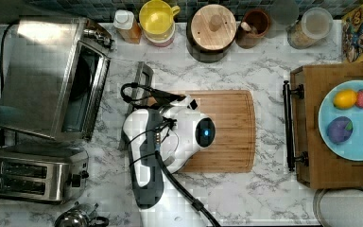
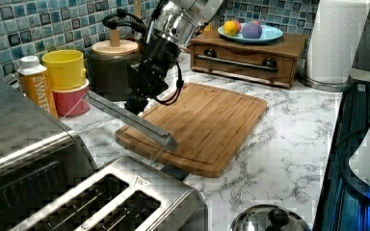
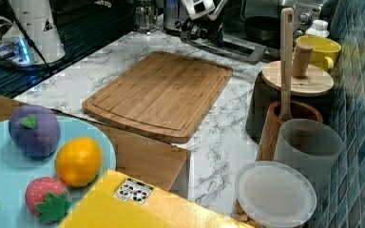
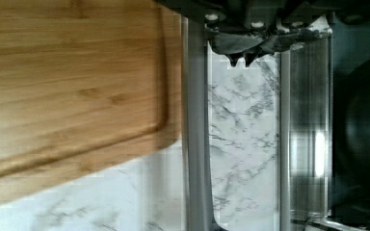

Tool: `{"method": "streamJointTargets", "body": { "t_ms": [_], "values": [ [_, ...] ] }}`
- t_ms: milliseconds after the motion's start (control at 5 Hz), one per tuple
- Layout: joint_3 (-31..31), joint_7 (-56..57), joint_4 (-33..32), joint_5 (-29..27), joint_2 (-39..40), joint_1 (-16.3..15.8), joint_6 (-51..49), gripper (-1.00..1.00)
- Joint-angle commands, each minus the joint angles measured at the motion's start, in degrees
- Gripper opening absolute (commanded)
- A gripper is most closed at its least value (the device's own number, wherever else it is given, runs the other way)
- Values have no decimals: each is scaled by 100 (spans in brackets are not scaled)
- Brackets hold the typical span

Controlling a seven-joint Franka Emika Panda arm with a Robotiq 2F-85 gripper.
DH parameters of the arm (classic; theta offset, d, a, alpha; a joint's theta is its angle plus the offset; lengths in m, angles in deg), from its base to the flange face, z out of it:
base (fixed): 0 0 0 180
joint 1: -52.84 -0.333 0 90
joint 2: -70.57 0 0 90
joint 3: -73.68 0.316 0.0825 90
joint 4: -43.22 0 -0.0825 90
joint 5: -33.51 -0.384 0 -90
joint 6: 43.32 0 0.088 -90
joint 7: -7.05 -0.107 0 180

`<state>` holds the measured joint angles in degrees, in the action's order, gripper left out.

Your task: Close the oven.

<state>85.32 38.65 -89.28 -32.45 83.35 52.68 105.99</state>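
Tool point(image 4: 243, 57) tips pressed together, poised over open door point(image 4: 243, 168) of oven point(image 1: 42, 71), just inside handle point(image 4: 195, 144). Closing step barely begun, probably; next, sweeping door up toward cavity.

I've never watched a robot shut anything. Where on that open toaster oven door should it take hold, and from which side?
Probably the metal bar handle along the free edge of the toaster oven door, which hangs open over the counter. The gripper is right at it. Coming from the cutting board side and pushing up and toward the oven suits a door hinged at the oven's base.
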Motion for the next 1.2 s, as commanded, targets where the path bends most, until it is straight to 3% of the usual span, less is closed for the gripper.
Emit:
{"method": "streamJointTargets", "body": {
  "t_ms": [200, 400, 600, 800, 1000, 1200],
  "values": [
    [863, -3020, 2472, 2981, -218, -866, -66, -100],
    [983, -3026, 2606, 2926, -279, -776, -67, -100],
    [995, -3862, 3055, 4074, -194, -866, -381, -100],
    [1075, -4937, 3825, 5572, 119, -978, -1166, -100],
    [1012, -6230, 4484, 7314, 427, -1295, -1906, -100],
    [796, -7009, 5142, 8364, 784, -1673, -2773, -100]
  ]
}}
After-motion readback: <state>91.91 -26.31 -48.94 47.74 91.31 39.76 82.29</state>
